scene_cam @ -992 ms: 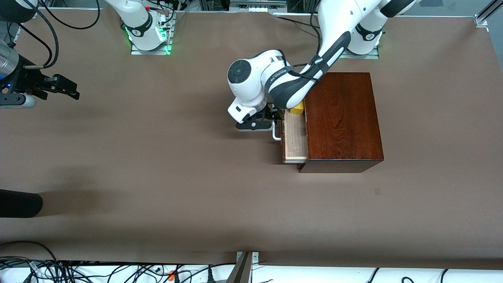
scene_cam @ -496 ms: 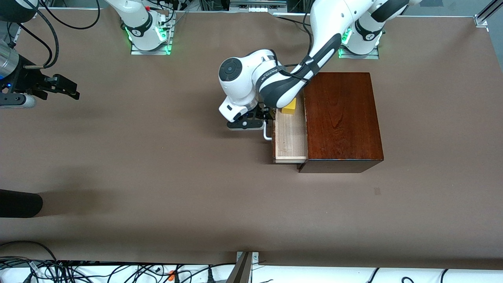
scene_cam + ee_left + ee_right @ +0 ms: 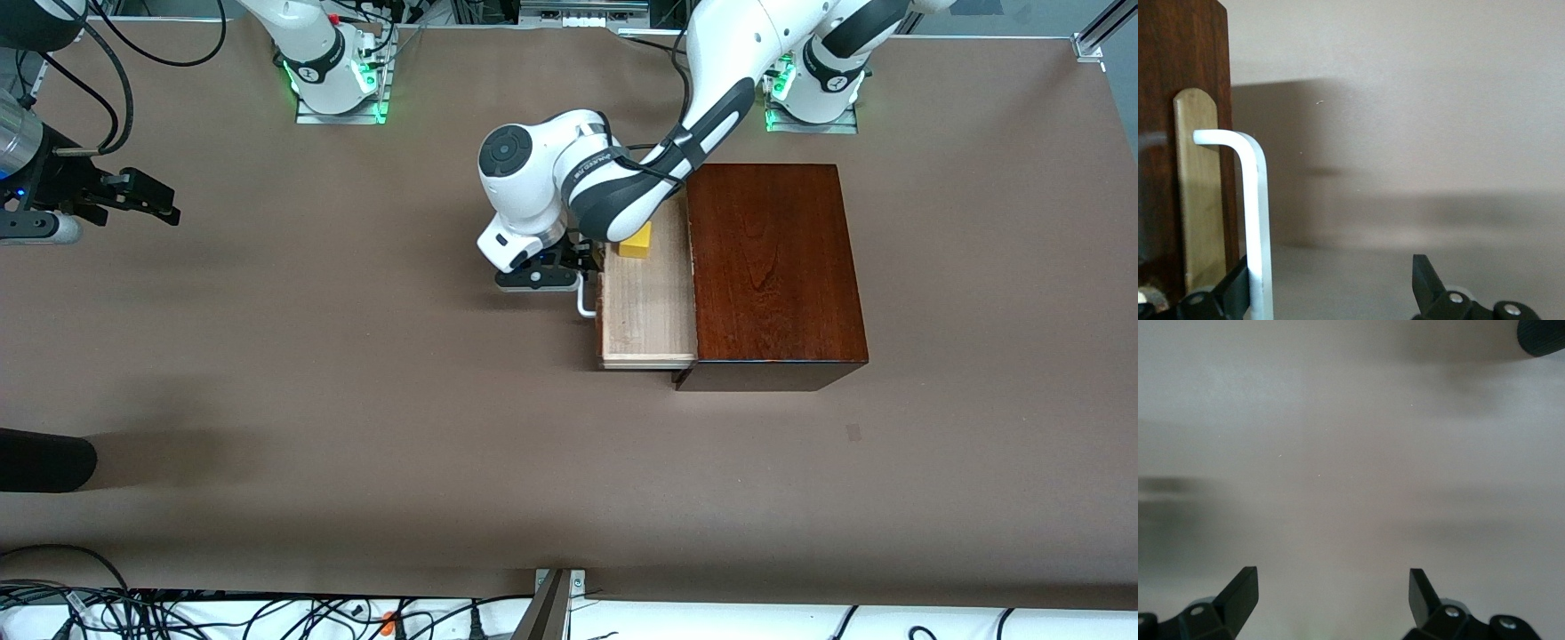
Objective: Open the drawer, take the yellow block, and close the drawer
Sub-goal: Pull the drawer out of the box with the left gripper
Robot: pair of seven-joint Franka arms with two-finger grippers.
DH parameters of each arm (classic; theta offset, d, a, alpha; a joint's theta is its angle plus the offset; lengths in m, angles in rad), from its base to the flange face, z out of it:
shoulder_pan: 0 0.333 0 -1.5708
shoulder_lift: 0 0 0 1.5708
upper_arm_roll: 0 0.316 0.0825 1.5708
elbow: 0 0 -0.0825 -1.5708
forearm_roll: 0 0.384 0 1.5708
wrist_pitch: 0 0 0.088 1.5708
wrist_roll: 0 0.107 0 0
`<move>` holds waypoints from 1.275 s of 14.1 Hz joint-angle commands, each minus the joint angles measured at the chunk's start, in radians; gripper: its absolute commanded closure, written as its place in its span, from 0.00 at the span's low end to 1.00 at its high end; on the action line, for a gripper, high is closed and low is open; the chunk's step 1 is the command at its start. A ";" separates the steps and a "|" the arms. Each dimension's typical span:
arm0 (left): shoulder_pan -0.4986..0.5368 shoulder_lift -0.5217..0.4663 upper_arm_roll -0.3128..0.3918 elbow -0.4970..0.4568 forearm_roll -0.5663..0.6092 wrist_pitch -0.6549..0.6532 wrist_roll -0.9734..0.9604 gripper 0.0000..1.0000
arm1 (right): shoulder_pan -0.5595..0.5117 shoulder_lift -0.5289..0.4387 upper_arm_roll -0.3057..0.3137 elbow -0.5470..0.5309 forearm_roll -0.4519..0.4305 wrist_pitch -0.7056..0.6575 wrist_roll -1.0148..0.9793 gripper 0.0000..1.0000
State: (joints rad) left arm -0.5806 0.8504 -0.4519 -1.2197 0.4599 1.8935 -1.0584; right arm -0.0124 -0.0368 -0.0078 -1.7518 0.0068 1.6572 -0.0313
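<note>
The drawer (image 3: 645, 311) stands partly pulled out of the dark mahogany box (image 3: 773, 267), its pale wood tray exposed. The yellow block (image 3: 635, 242) lies in the tray's corner toward the robots' bases, partly under the left arm. My left gripper (image 3: 573, 265) is at the white handle (image 3: 584, 302). In the left wrist view the gripper (image 3: 1331, 277) is open, and the handle (image 3: 1258, 220) lies against the inside of one finger, in front of the dark drawer front (image 3: 1165, 100). My right gripper (image 3: 169, 203) waits open over bare table at the right arm's end, nothing between its fingers (image 3: 1241, 593).
A black rounded object (image 3: 44, 460) juts in at the right arm's end, nearer the front camera; it shows at the edge of the right wrist view too (image 3: 1541, 337). Cables (image 3: 178, 613) lie along the near table edge. Brown table surface (image 3: 356, 373) surrounds the box.
The drawer has slid farther out of the box toward the right arm's end, with the left gripper moving along at the handle. More of the tray and yellow block shows. The right arm stayed still.
</note>
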 commanded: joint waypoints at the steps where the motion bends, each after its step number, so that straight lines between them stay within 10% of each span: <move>1: -0.013 0.029 -0.007 0.072 -0.001 0.001 -0.009 0.00 | -0.012 0.005 0.008 0.017 0.019 -0.017 0.005 0.00; 18: 0.518 -0.388 -0.245 -0.120 -0.130 -0.200 0.104 0.00 | -0.015 0.026 0.006 0.021 0.004 0.001 0.002 0.00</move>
State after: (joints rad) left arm -0.1038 0.5317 -0.6946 -1.2826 0.3756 1.7032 -1.0036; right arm -0.0126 -0.0324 -0.0087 -1.7473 0.0060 1.6631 -0.0313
